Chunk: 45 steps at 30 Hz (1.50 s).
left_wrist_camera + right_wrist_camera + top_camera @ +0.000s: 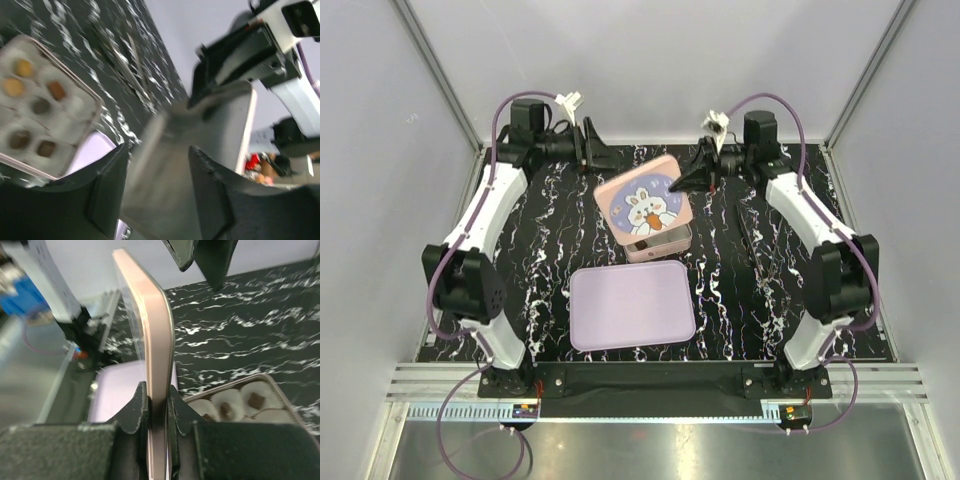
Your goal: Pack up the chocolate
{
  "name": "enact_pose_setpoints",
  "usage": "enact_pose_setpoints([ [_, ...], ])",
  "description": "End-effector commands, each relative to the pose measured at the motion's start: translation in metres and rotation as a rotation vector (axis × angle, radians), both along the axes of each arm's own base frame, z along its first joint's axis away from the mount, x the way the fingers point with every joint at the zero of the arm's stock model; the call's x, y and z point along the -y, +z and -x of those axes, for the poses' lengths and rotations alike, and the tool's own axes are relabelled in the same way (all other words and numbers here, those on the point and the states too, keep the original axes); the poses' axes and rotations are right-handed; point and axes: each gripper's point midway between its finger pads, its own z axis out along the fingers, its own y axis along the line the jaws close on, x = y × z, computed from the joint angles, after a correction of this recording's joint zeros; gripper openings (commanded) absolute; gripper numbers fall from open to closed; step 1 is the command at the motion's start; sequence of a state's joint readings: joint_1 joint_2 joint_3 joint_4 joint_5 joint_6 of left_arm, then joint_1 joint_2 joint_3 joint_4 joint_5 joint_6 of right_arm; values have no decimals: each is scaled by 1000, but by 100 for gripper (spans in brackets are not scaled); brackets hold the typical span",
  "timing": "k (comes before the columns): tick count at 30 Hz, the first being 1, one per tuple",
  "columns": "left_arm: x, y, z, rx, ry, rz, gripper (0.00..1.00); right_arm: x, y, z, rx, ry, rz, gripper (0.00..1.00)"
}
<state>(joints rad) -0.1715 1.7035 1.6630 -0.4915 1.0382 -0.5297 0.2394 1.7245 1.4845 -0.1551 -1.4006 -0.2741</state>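
Nearest the bases, note the lavender tray (632, 305) lying flat on the black marbled table (740, 300). Just beyond it, find the square tin (665, 245), mostly covered from above by its pink bunny lid (645, 205), held tilted over it. Look to the wrist views for the chocolate (56, 90): sitting in the tin's white paper cups (75, 103), four dark pieces and two orange-tan (from the right wrist, only three dark ones to be seen). Judge the pieces light, rigid, yet easily scuffed or tipped out; better not to pinch them at all, but to move them by the tin's stiff wall. Treat the lid as thin, smooth metal, probably slippery, so take it well onto the rim. Farther right, see the right gripper (156, 392) with fingers clamped on the lid's edge. Farther left, see the left gripper (159, 150), fingers apart; cannot tell through the blur whether touching the lid or merely close to it. Cannot count the cups under the lid from above, nor make out the tin's far wall.
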Motion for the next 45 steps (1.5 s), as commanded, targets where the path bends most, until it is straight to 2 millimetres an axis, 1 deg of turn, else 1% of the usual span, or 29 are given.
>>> enact_pose_setpoints([
  [1,-23,45,-44,144,191,-10,62,-12,47,-22,-251,-59,-34,0],
  [2,-38,46,-54,144,252,-24,66,-13,48,-27,-288,-73,-35,0],
  [3,-48,42,-62,135,309,-43,68,-15,41,-38,-339,-90,-32,0],
  [4,-65,37,-72,135,413,-98,68,-16,47,-49,-385,-141,-39,0],
  [5,-78,32,-78,137,466,-130,68,-16,44,-56,-422,-163,-38,0],
  [6,-88,22,-78,130,502,-180,69,-18,32,-65,-491,-204,-23,0],
  [7,-104,19,-82,140,588,-238,72,-17,32,-71,-505,-230,-15,0],
  [8,-110,16,-81,145,618,-267,77,-16,26,-73,-540,-245,7,0],
  [9,-119,8,-78,144,658,-310,78,-15,7,-73,-642,-264,55,0],
  [10,-122,3,-76,140,672,-326,78,-14,6,-76,-639,-285,70,0],
  [11,-125,-1,-75,140,684,-336,78,-11,-2,-79,-679,-308,86,0],
  [12,-126,-12,-71,133,685,-342,79,-10,-13,-79,-728,-307,103,0],
  [14,-121,-24,-68,122,660,-326,79,-8,-23,-81,-788,-311,117,0],
  [15,-114,-24,-68,126,632,-291,80,-5,-40,-84,-863,-331,144,0],
  [16,-109,-40,-65,92,604,-281,80,-5,-40,-86,-867,-320,147,0],
  [17,-103,-45,-64,83,576,-260,80,-3,-48,-82,-920,-313,167,0],
  [18,-97,-48,-66,81,558,-233,80,-3,-62,-85,-954,-327,194,0],
  [19,-89,-61,-64,45,514,-220,79,-2,-59,-89,-899,-331,205,0],
  [20,-83,-68,-64,32,490,-217,79,0,-65,-86,-930,-337,230,0],
  [21,-77,-77,-65,15,464,-216,79,2,-70,-92,-931,-345,234,0],
  [23,-66,-84,-65,11,432,-216,79,7,-77,-95,-971,-346,241,0],
  [26,-56,-95,-69,0,410,-222,79,14,-96,-105,-1009,-364,258,0],
  [29,-51,-107,-73,-12,404,-242,79,17,-101,-109,-1023,-357,261,0],
  [31,-47,-119,-75,-37,395,-246,79,17,-111,-114,-1026,-361,272,0],
  [32,-45,-122,-77,-40,390,-241,79,17,-121,-114,-1062,-351,280,0],
  [33,-43,-131,-76,-68,382,-233,79,18,-122,-116,-1062,-349,279,0],
  [36,-41,-141,-77,-81,380,-232,79,18,-136,-115,-1096,-336,293,0],
  [41,-39,-150,-80,-93,380,-227,79,15,-149,-113,-1133,-306,290,0],
  [45,-30,-155,-79,-108,358,-191,79,13,-149,-113,-1144,-268,266,0],
])
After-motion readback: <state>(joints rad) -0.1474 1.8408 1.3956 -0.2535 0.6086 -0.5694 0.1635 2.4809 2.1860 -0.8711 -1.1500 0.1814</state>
